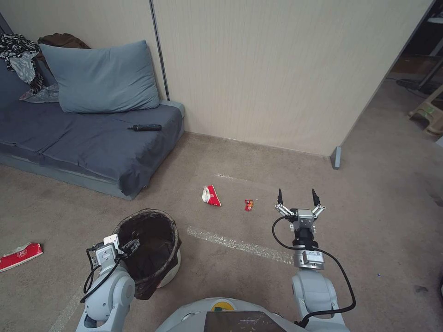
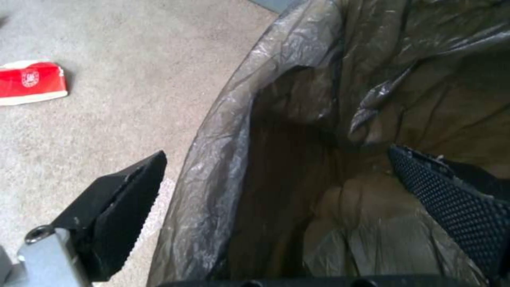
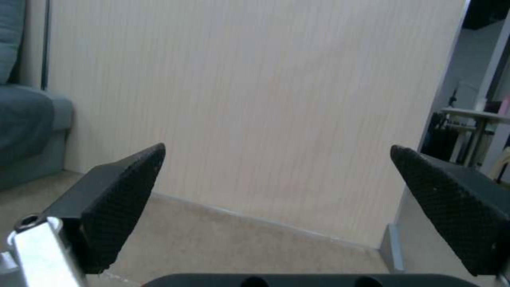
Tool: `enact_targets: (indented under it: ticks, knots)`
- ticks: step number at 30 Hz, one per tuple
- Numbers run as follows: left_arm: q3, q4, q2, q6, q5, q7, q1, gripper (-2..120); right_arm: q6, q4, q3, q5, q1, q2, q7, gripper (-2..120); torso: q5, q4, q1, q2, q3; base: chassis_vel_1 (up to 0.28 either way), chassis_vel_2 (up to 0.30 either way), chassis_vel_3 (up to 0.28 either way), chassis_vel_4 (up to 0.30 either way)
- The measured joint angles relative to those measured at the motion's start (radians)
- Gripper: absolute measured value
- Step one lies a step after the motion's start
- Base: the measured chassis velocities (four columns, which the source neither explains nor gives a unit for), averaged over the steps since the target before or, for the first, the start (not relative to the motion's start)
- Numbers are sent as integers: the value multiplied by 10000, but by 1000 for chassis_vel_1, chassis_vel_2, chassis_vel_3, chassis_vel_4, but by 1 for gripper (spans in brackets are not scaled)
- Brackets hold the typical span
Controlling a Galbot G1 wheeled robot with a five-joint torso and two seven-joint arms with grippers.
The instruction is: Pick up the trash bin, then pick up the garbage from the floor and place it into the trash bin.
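Head high; wrists low, close.

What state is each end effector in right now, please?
Left end effector: open, its fingers astride the bin rim, one inside, one outside.
Right end effector: open, holding nothing.

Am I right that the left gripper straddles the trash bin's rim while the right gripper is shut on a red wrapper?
Not quite: the right gripper is open and empty, as the head view shows. The left gripper does straddle the trash bin rim; the red wrapper lies on the floor.

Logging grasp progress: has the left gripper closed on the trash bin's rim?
Not closed: the left gripper straddles the trash bin rim, fingers apart, one outside, one inside.
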Motion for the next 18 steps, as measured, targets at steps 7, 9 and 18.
enact_targets:
  ticks: [7, 9, 18]
  knots:
    - [-12, 344, -8, 40, -111, 96, -28, 80, 31, 0, 15, 25, -4, 0, 15, 100, 14, 3, -1, 3, -5, 0, 0, 0, 0]
    - [-12, 430, -17, 38, -141, 96, -25, 72, 32, -1, 18, 30, 8, 0, 24, 100, 16, 3, -2, 4, -6, 0, 0, 0, 0]
    - [-11, 470, -31, 37, -143, 168, -6, 40, 28, -15, 14, 33, 56, 0, 30, 100, 3, 3, -2, 4, -3, 0, 0, 0, 0]
